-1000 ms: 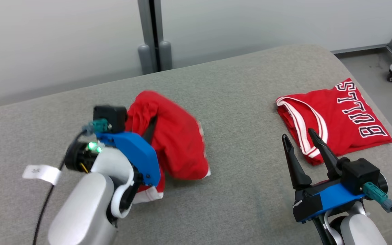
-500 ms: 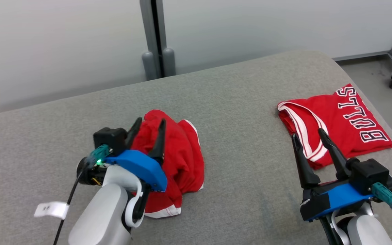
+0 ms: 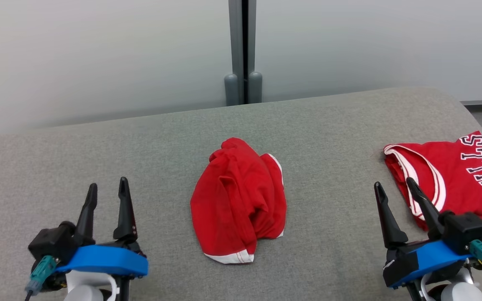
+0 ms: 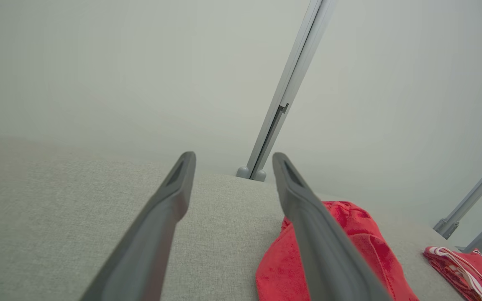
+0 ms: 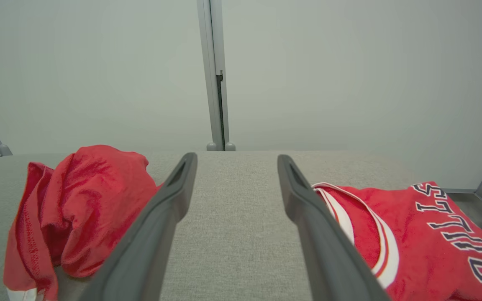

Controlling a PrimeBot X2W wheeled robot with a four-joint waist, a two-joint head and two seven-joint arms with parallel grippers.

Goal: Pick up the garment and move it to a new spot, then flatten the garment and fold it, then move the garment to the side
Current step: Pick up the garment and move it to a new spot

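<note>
Head view: left gripper (image 3: 108,184), right gripper (image 3: 393,182) point up, jaws parted.

The left gripper (image 3: 108,184) sits at the lower left of the head view, its two dark fingers pointing up the frame and spread well apart. The right gripper (image 3: 393,182) sits at the lower right, its fingers equally parted and leaning toward the upper left.

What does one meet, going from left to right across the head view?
left gripper → crumpled red garment → folded Bulls jersey; the right gripper overlaps the jersey's left part.
</note>
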